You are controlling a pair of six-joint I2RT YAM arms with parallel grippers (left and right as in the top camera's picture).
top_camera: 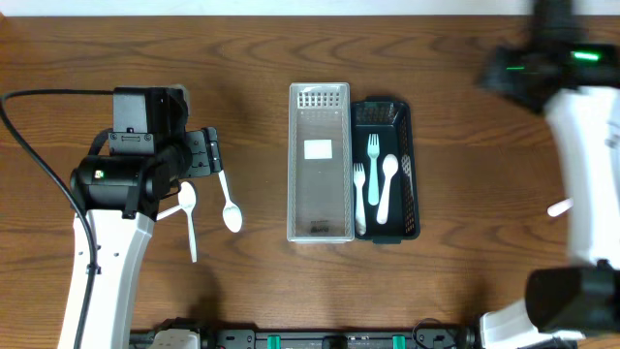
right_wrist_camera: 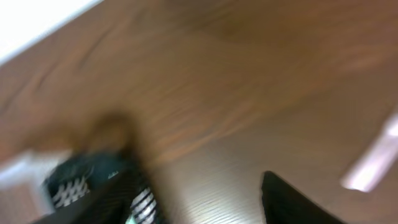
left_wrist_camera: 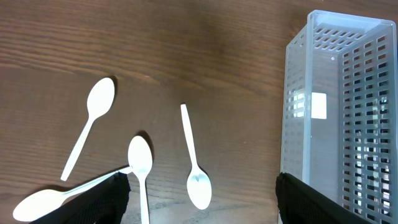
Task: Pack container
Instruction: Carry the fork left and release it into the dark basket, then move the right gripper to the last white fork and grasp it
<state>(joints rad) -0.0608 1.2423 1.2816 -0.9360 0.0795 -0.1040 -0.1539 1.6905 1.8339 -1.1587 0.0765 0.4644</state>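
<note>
A clear slotted bin (top_camera: 319,163) stands empty at the table's middle and shows at the right of the left wrist view (left_wrist_camera: 336,106). A dark bin (top_camera: 409,174) beside it holds two white forks (top_camera: 373,155) and a white spoon (top_camera: 387,184). Several loose white spoons (top_camera: 229,206) lie on the wood at left; the nearest spoon (left_wrist_camera: 194,168) lies between the fingers of my open left gripper (left_wrist_camera: 202,205), which is above it (top_camera: 208,155). My right gripper (right_wrist_camera: 208,199) is open and empty over bare wood at the far right (top_camera: 504,70); its view is blurred.
The dark bin shows blurred at the lower left of the right wrist view (right_wrist_camera: 74,177). A white utensil (top_camera: 559,206) pokes out beside the right arm and shows as a pale streak (right_wrist_camera: 373,165). The left arm's cable (top_camera: 29,145) loops at the far left.
</note>
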